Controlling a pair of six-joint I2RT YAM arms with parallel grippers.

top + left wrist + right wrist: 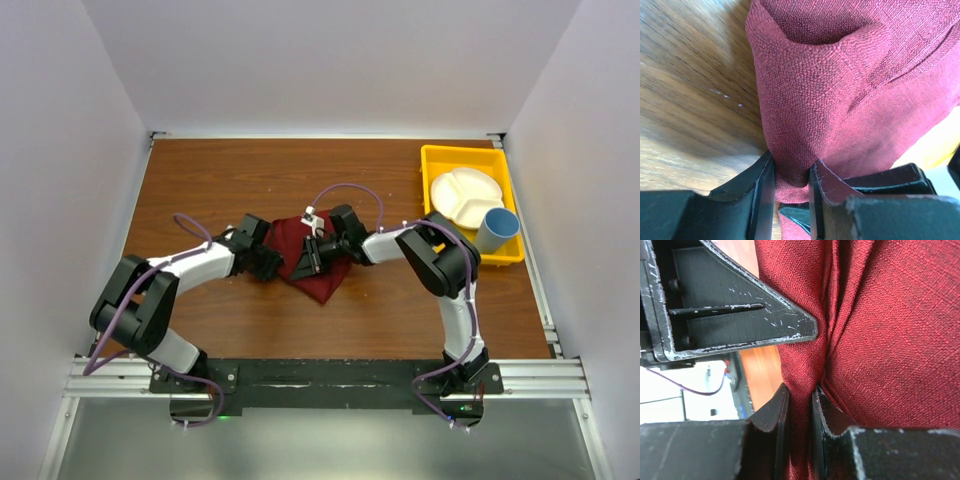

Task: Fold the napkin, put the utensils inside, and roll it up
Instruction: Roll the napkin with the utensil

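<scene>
Brown wood table (400,300), white walls. Napkin (320,278) bunched at middle. Left gripper (790,172) pinching cloth at its 9 o'clock edge. Right gripper (800,395) pinching fold near middle. Utensils not seen. Yellow tray (440,160) at 2 o'clock. Pull too hard: cloth may slip out, fold may go messy.

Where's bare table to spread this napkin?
Bare table behind the napkin up to the back wall, and between it and the arm bases. Crowded: centre, left hand and right hand clamped on it; yellow bin far right.
</scene>
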